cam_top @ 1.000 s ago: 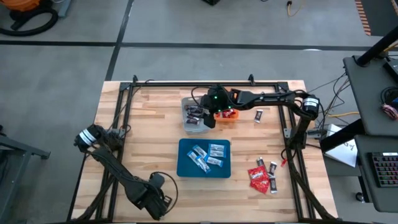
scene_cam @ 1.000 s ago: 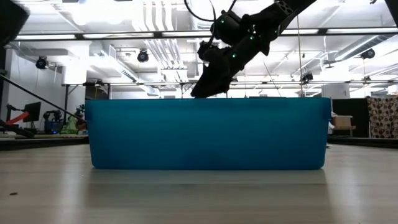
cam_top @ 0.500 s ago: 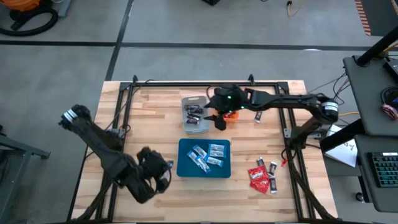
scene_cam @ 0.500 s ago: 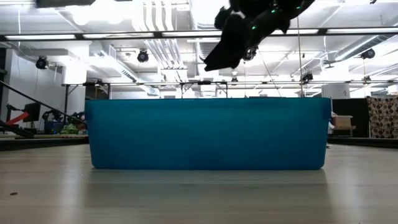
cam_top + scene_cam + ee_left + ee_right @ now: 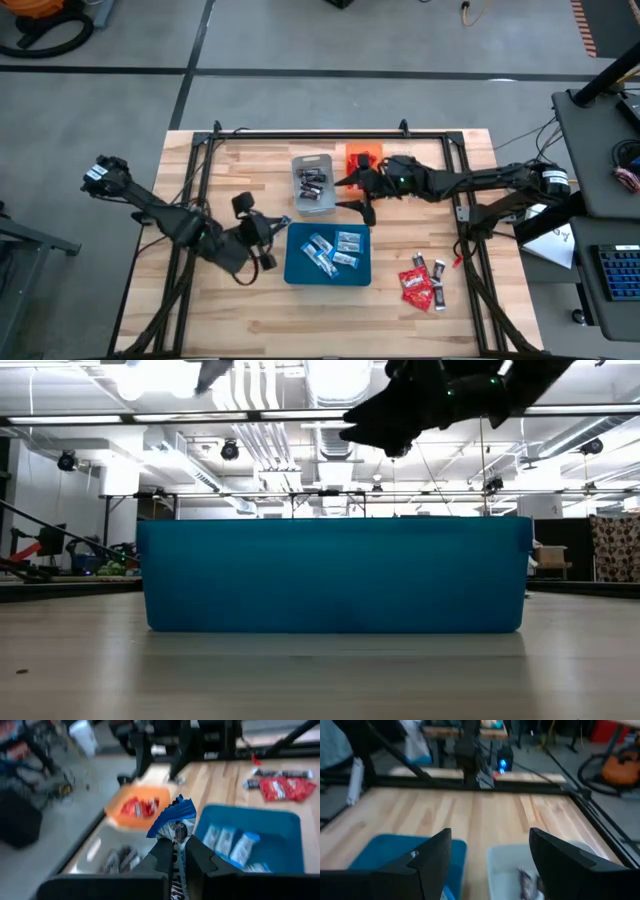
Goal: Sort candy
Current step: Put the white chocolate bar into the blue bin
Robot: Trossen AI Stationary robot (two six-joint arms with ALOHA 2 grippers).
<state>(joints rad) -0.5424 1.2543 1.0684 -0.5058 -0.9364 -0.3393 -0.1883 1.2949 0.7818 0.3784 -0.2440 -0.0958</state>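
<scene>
My left gripper (image 5: 274,231) hovers by the left edge of the blue tray (image 5: 300,268), shut on a blue-and-white candy bar (image 5: 174,821). More blue-and-white bars (image 5: 333,250) lie in that tray. Dark mini bars (image 5: 312,185) lie in the grey tray (image 5: 298,163), and red packets (image 5: 140,807) in the orange tray (image 5: 362,155). Loose red packets (image 5: 415,285) and dark bars (image 5: 438,270) lie at the near right. My right gripper (image 5: 352,198) hangs open and holds nothing, just right of the grey tray and above the table. My left gripper pinches the blue-and-white bar between its two fingers (image 5: 164,856), by the bar's lower part (image 5: 176,836). The bar's crimped upper end (image 5: 172,811) sticks out past the fingertips. It is lifted clear of the table and the trays.
A single wrapped sweet (image 5: 416,183) lies right of the orange tray. A black frame rail (image 5: 330,133) runs along the far edge, with struts down both sides. In the low view the blue tray's wall (image 5: 335,573) fills the middle. Bare wood lies at the near left.
My left gripper has risen from the near-left corner and swung toward the far edge, up to the blue tray's left side, rolling its wrist as it went. My right gripper has drawn back from over the grey tray toward the right, tipping from downward to nearly level, still open.
</scene>
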